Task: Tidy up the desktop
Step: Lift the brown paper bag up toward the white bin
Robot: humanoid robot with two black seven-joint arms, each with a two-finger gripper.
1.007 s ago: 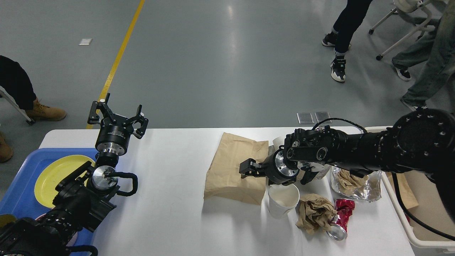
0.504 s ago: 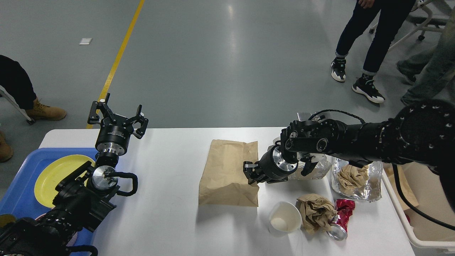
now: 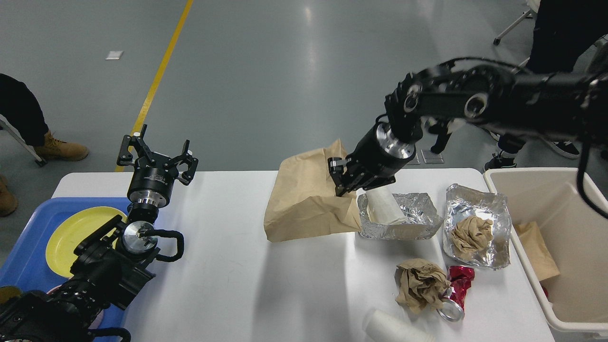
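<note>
The large white rectangular desktop (image 3: 228,266) with rounded corners fills the lower part of the head view, running from a blue plastic tray (image 3: 28,266) at its left end to a beige plastic bin (image 3: 565,237) just beside its right end. The tray carries a round yellow plate (image 3: 71,232), and the bin holds a flat piece of brown paper (image 3: 534,249).

A flat brown paper bag (image 3: 304,199) is tilted up above the middle of the desktop, its lower edge clear of the surface and the middle of its right edge pinched by the right gripper (image 3: 339,183), whose fingers are closed on the paper. The left gripper (image 3: 159,154) points level toward the back over the left part of the desktop with its fingers spread apart, holding nothing.

Just right of the bag lies a crumpled foil tray (image 3: 403,223) with a white paper cup (image 3: 384,209) on its side inside. A second foil tray (image 3: 479,223) beside it holds crumpled brown paper. Nearer the front lies a crumpled brown paper wad (image 3: 420,282), touching a crushed red drink can (image 3: 456,292). Another white paper cup (image 3: 394,330) lies tipped over at the front edge.
</note>
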